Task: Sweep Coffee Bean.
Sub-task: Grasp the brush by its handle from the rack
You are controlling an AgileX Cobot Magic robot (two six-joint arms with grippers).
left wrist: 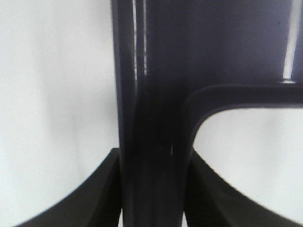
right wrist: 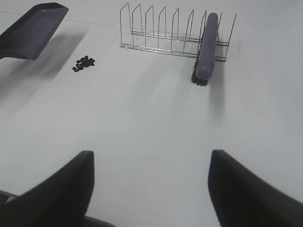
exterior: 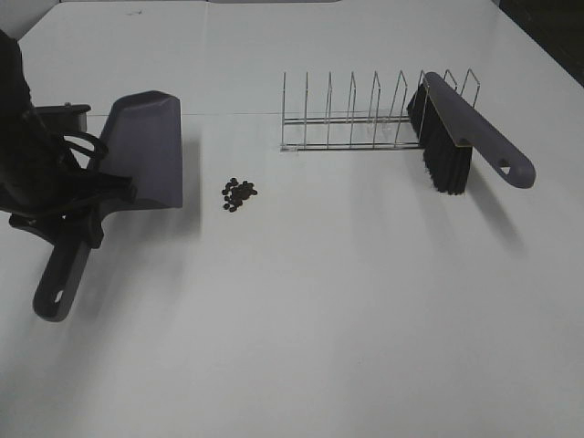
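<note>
Nearest the robot, the right gripper [right wrist: 151,163] hangs over bare surface [exterior: 328,328] with its jaws wide apart and nothing between them. Further in on the left, the left gripper [exterior: 89,208] has its jaws clamped on the handle of the dustpan [exterior: 146,146]; in the left wrist view that handle fills the gap between them. The pan's wide lip faces the coffee beans [exterior: 239,192], a tight cluster lying on the surface near the lip but not touching it. The step in hand looks like setting the pan beside the beans. The next move likely calls for the free arm to fetch the brush [exterior: 465,137] and draw the beans toward the pan. The brush leans in the end slots of the wire rack [exterior: 351,123] at the far side, bristles down, so it would have to be lifted clear of the wires first. Nothing else lies between brush and beans.
</note>
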